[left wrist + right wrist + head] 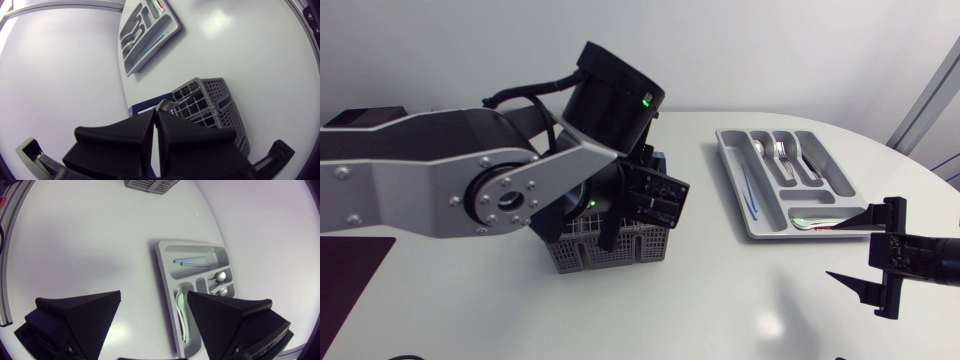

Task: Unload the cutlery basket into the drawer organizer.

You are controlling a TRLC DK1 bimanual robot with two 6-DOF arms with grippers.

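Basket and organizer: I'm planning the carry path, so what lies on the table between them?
Nothing. The head view shows only bare table between the basket and the organizer.

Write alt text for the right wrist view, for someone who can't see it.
The right arm's open end effector, two black wedge fingers, hangs over a white table. Ahead of it lies a grey drawer organizer holding cutlery and two blue sticks; the cutlery basket sits farther off.

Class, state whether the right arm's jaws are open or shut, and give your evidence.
Open. The right gripper shows its jaws wide apart, holding nothing, with the drawer organizer ahead.
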